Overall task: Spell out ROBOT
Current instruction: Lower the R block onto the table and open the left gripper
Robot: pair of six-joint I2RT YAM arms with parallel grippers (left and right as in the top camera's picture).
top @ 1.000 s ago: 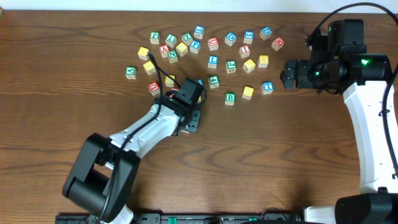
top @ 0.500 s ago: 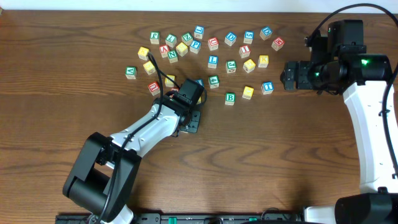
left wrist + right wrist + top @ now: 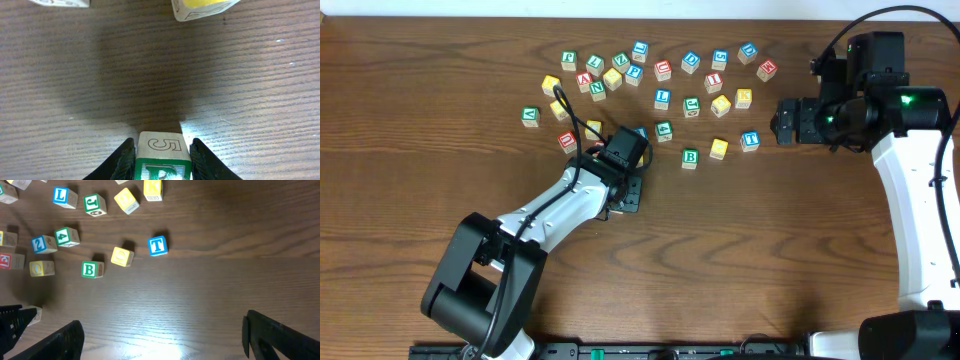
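Note:
My left gripper (image 3: 162, 150) is shut on a wooden letter block (image 3: 162, 156) with a green letter on its top face and an outlined 5 on its side. It holds the block on the table. In the overhead view the left gripper (image 3: 623, 170) sits below the cluster and hides the block. Loose blocks lie at the back, among them a green B (image 3: 690, 157), a yellow block (image 3: 719, 148) and a blue T (image 3: 750, 140). My right gripper (image 3: 162, 345) is open and empty over bare wood, right of the blue T (image 3: 157, 245) and the green B (image 3: 90, 269).
Several more letter blocks spread across the back of the table (image 3: 770, 260), such as a blue L (image 3: 662, 98) and a red block (image 3: 567, 140). A yellow block (image 3: 202, 7) lies just ahead of the left gripper.
The left gripper has closed on the block. The right arm has not moved.

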